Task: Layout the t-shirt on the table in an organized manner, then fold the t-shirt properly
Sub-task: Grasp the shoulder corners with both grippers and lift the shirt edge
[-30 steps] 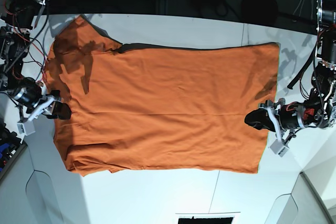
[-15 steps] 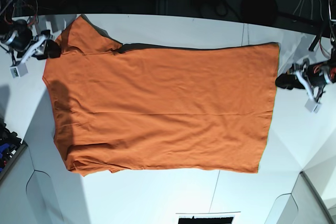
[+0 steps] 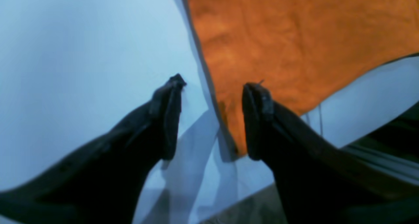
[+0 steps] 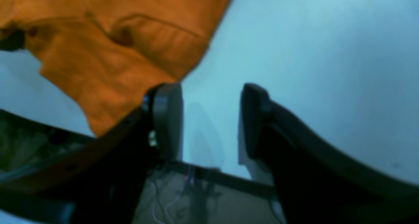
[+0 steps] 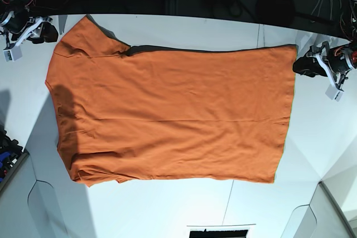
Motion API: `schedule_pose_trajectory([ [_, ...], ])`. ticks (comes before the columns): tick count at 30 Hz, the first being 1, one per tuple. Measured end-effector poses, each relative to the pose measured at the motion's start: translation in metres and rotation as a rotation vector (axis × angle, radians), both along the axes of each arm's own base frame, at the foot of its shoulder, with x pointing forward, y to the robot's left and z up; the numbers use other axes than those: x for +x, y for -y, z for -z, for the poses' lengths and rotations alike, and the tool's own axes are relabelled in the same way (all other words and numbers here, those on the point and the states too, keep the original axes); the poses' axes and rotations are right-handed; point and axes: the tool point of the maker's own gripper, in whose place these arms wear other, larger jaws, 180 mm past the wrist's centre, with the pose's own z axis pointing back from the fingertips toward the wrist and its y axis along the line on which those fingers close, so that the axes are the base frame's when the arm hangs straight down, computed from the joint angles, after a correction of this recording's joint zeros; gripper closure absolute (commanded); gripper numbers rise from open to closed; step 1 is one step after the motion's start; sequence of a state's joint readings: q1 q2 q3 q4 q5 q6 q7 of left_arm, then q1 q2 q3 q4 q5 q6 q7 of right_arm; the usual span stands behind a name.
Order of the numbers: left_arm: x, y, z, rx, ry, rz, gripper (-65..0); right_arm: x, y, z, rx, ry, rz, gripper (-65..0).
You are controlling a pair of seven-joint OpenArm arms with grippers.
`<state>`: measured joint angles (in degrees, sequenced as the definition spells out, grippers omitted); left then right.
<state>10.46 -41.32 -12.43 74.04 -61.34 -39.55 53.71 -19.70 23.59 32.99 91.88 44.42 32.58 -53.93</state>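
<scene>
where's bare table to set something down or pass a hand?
The burnt-orange cotton t-shirt covers the middle of the white smooth tabletop. Bare: the wide near strip below the shirt, and the narrower far strip between the shirt and the dark far edge. Crowded: both far corners, where the left gripper and right gripper sit beside the shirt's corners.

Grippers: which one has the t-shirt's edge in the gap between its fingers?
The left gripper: an edge of the t-shirt shows inside its open gap. The right gripper shows only bare table in its gap, cloth lying beside it.
</scene>
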Motion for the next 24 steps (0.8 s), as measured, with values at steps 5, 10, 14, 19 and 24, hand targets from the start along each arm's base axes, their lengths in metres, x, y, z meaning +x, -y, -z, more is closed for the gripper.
schedule_pose_trajectory([
  [5,-0.009,0.002,0.004,-0.015,-0.018,-0.002,-33.4,0.001,-0.015,0.003,0.055,0.022,0.024,-29.5],
  [10,-0.026,0.011,0.006,-0.008,-0.038,0.041,-33.3,0.001,-0.028,0.004,0.107,0.032,0.04,-29.5],
  [14,-0.041,0.025,0.003,0.013,-0.048,0.113,-33.3,0.001,-0.03,0.004,0.116,0.033,0.04,-29.5],
  [19,-0.034,0.029,0.003,0.037,0.005,0.113,-33.3,0.001,-0.036,0.006,0.124,0.029,0.023,-29.5],
  [24,-0.032,0.041,0.011,0.027,0.027,0.1,-31.0,0.003,-0.053,0.009,0.141,0.026,-0.023,-29.5],
])
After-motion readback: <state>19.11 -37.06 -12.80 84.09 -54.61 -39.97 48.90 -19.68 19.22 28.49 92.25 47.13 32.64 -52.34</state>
